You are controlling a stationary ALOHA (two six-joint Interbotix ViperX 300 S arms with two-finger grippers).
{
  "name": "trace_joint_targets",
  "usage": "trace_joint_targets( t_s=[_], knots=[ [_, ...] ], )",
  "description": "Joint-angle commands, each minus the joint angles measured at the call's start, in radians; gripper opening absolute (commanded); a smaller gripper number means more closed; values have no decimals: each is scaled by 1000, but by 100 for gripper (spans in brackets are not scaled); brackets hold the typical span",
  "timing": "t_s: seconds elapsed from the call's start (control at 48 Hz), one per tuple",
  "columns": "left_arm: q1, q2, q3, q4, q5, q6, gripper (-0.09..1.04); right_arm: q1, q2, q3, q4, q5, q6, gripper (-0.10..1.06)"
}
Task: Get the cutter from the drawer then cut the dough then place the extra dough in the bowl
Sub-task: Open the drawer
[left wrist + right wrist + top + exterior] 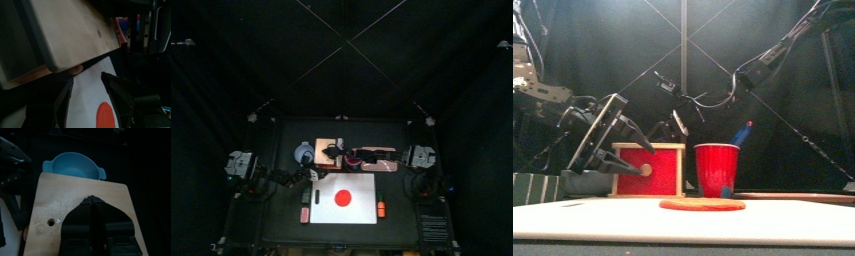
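Two-armed robot at a black table (289,236), shown at one moment. A white cutting board (358,214) lies near the table's front edge and carries a flat red disc of dough (341,196) at about its middle; the disc lies whole and round. Behind the board stands a row of three things: a blue-grey bowl (72,166) toward the left, a pale wooden box (329,150) in the middle, and a red cup (716,170) toward the right, from which a blue toy knife (747,133) rises. The box's red drawer front (649,170) faces the board and sits within the wooden frame. The left arm enters from the left; its left hand (87,78) is held just in front of the box at the level of the drawer front, above the back part of the board, with the jaws spread well apart and nothing between them. Whether a jaw touches the drawer front cannot be told. The right arm reaches in from the right and comes down over the box; its right hand (91,201) hangs above the box's pale top, pointing toward the bowl beyond it, with the two jaws drawn together and nothing seen in their grip.
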Motion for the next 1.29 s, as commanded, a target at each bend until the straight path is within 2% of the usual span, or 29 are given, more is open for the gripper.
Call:
trace_joint_targets(
  t_s=[0.021,0.667,0.979,1.292],
  knots=[
    [21,6,-25,3,-5,3,85,5,-11,-5,0,9,2,-4],
    [83,55,-72,-17,0,15,83,20,-9,-6,0,9,3,-4],
    [81,51,-61,-18,12,40,60,23,-8,-6,0,9,3,-4],
    [18,20,-40,-21,67,37,59,17,-8,-11,0,12,3,-4]
  ],
)
